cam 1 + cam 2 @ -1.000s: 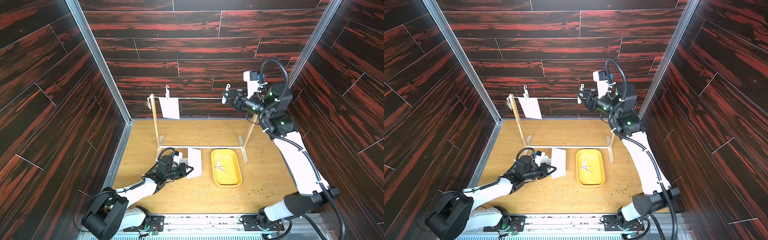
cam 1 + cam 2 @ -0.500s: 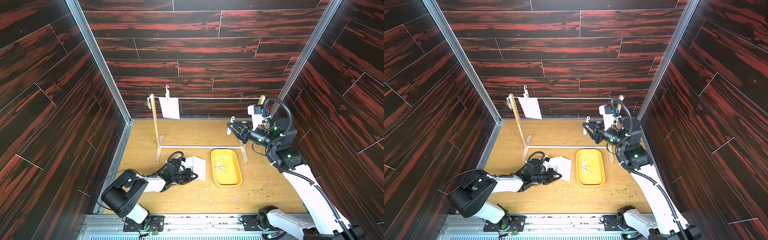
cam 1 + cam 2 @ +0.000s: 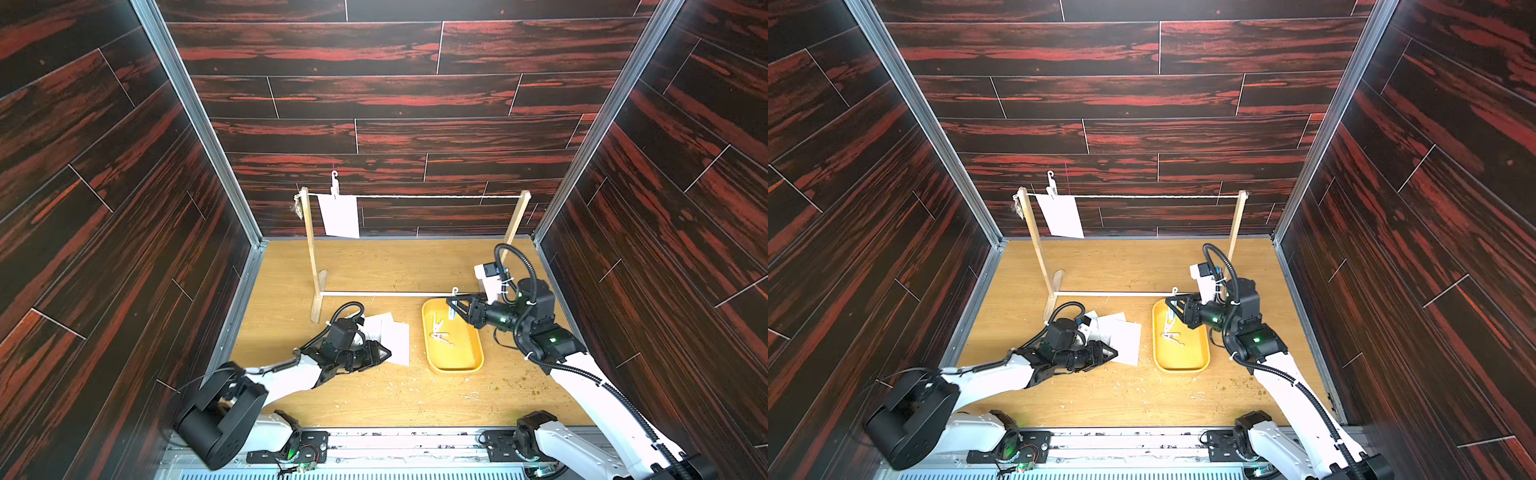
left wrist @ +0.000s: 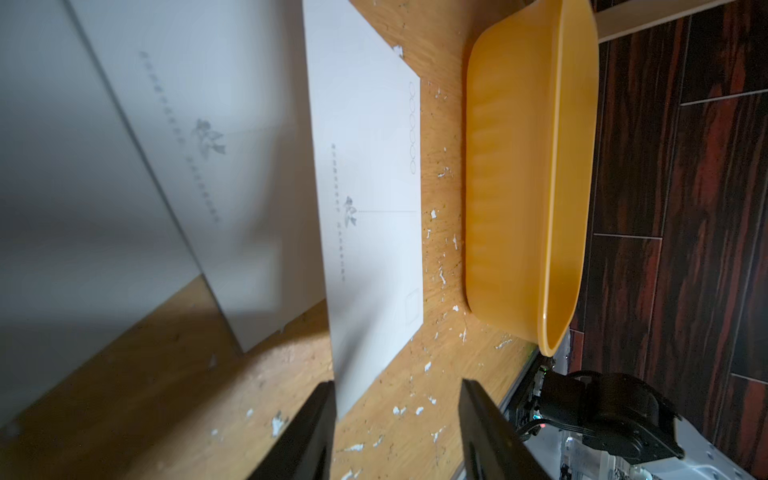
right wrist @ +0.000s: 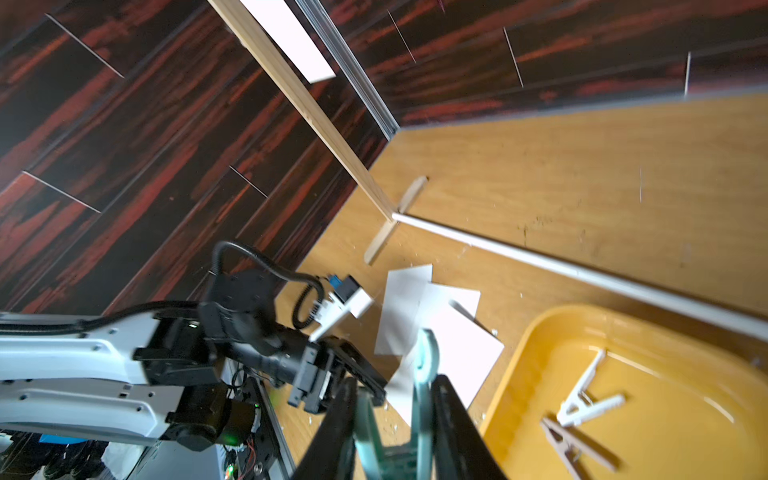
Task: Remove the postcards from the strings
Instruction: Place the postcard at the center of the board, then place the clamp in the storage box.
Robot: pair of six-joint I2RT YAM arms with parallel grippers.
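Note:
One white postcard [image 3: 340, 216] [image 3: 1061, 216] hangs from the string [image 3: 436, 196] [image 3: 1142, 196] near the left post, pinned by a clothespin [image 3: 334, 185]. A loose pile of postcards [image 3: 390, 336] [image 3: 1121, 336] [image 4: 374, 208] [image 5: 436, 324] lies on the floor. My left gripper [image 3: 384, 353] [image 3: 1111, 353] [image 4: 397, 395] is open at the pile's near edge; the top card's corner touches one finger [image 4: 320, 428]. My right gripper [image 3: 453, 305] [image 3: 1173, 303] [image 5: 392, 399] is shut on a pale clothespin [image 5: 424, 365] above the tray's far end.
A yellow tray [image 3: 453, 361] [image 3: 1179, 368] [image 4: 519, 166] [image 5: 706, 436] right of the pile holds loose clothespins [image 3: 438, 332] [image 5: 582, 399]. The stand's wooden posts [image 3: 311, 249] and white foot rod [image 3: 374, 294] cross the floor behind both grippers. Walls close in on three sides.
My left gripper has opened and let go of the card, which now lies on the pile. My right arm has come down from the string to the tray with the clothespin.

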